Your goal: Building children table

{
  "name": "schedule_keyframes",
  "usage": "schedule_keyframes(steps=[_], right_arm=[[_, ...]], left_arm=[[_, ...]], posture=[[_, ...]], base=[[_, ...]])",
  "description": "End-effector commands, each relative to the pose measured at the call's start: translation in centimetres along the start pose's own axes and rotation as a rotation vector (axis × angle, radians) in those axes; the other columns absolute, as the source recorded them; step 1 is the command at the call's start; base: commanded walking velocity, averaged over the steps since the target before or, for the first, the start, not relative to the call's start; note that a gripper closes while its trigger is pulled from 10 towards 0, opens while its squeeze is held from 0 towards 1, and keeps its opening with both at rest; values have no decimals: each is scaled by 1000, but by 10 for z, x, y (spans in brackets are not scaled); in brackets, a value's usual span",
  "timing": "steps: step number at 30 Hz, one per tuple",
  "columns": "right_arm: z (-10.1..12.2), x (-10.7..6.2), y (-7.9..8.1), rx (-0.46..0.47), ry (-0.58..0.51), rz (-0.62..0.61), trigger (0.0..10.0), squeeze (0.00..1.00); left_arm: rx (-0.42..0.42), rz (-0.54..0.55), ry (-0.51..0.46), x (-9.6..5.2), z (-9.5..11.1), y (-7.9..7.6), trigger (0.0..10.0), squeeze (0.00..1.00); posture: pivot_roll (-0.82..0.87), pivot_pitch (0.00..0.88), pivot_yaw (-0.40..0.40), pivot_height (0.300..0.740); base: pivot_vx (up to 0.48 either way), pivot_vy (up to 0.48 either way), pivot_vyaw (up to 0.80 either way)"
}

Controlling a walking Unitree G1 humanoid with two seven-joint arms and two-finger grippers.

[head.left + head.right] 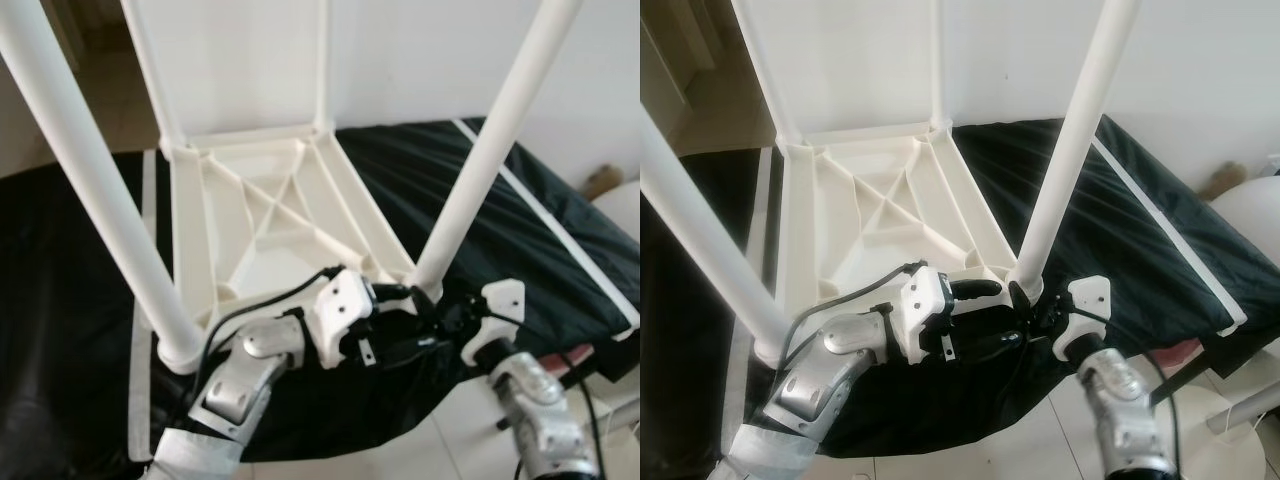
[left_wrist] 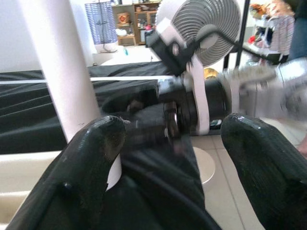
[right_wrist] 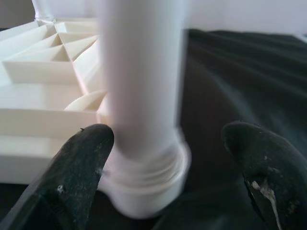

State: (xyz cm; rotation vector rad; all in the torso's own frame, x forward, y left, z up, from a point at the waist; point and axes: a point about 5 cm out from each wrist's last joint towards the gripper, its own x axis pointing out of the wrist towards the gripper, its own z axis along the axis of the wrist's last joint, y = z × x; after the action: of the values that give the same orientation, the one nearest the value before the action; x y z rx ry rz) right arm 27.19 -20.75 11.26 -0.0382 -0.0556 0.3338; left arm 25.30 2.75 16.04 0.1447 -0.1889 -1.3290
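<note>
A white plastic children's table (image 1: 270,210) lies upside down on a black cloth, its ribbed underside facing up. Several white legs stand in its corners, among them the front-left leg (image 1: 100,200) and the front-right leg (image 1: 480,150). My right gripper (image 3: 170,158) is open, and the base of the front-right leg (image 3: 144,96) stands between its fingers (image 3: 81,163). My left gripper (image 1: 990,318) is open just beside that same corner, pointing at the right gripper (image 2: 201,100). The leg (image 2: 62,72) stands off to one side of the left fingers (image 2: 96,158).
The black cloth (image 1: 540,240) with white border strips covers the surface under the table. Pale floor tiles (image 1: 970,455) lie below its front edge. A grey fan (image 2: 206,24) and shelves stand in the room behind. A white round object (image 1: 1250,220) sits at the right.
</note>
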Motion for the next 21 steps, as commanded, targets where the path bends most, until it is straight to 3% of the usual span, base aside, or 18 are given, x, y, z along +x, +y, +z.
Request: schedule_keyframes(steps=[1, 4, 7, 8, 11, 14, 18, 19, 20, 21], right_arm=[[-1, 1, -4, 12, 1, 15, 10000, 0], [3, 19, -7, -29, 29, 120, 10000, 0], [4, 26, -6, -50, 36, 155, 10000, 0], [5, 38, -1, -79, 55, 242, 10000, 0], [6, 45, 2, -87, 63, 297, 10000, 0], [9, 63, 9, -122, 81, 386, 10000, 0], [9, 70, 12, -150, 103, 438, 10000, 0], [8, 72, 12, -162, 111, 455, 8549, 0], [7, 72, 11, -159, 117, 457, 2784, 0], [7, 72, 10, -156, 122, 457, 2784, 0]], left_arm=[[1, 58, 1, 1, -1, 4, 10000, 0], [10, 56, 7, 0, -1, 5, 10000, 0], [12, 55, 9, 0, -1, 6, 10000, 0], [17, 55, 11, -1, 0, 8, 10000, 0], [19, 56, 11, -2, 0, 9, 10000, 0], [28, 58, 16, -3, 1, 10, 10000, 0], [34, 65, 18, -4, 2, 12, 10000, 0], [38, 70, 19, -4, 2, 13, 10000, 0], [39, 72, 19, -5, 2, 13, 10000, 0], [39, 73, 18, -5, 2, 13, 10000, 0]], posture=[[-2, 0, -35, 740], [2, 0, -32, 740], [6, 0, -28, 740], [10, 0, -25, 740], [19, 0, -20, 740], [31, 0, -19, 740], [40, 0, -22, 740], [46, 0, -27, 740], [46, 0, -27, 740], [46, 0, -27, 740]], base=[[0, 0, 0], [0, 0, 0], [0, 0, 0], [0, 0, 0], [0, 0, 0], [0, 0, 0], [0, 0, 0], [0, 0, 0], [0, 0, 0], [0, 0, 0]])
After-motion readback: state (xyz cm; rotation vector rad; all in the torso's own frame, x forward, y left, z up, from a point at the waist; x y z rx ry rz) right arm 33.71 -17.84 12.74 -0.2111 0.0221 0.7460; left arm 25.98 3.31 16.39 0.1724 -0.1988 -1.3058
